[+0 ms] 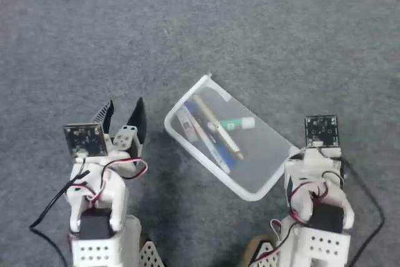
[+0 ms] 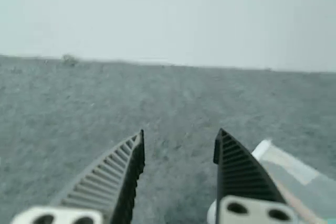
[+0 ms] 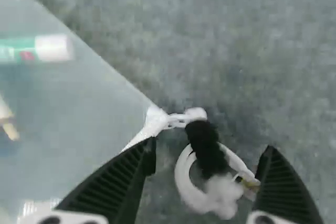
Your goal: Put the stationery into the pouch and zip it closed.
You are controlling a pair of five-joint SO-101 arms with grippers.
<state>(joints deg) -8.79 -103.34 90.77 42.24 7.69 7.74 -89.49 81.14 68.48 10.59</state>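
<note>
Finding no legible word, number or sign anywhere, and making out only a blurred green-and-red printed band on the white tube [image 3: 39, 50] lying inside the clear pouch [image 1: 262, 170], too smeared for reading.

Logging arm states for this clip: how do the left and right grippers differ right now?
The left gripper is over bare mat beside the pouch; the right gripper is at the pouch's corner. The left gripper straddles only mat; the right gripper straddles the zip pull ring. Both are open.
</note>
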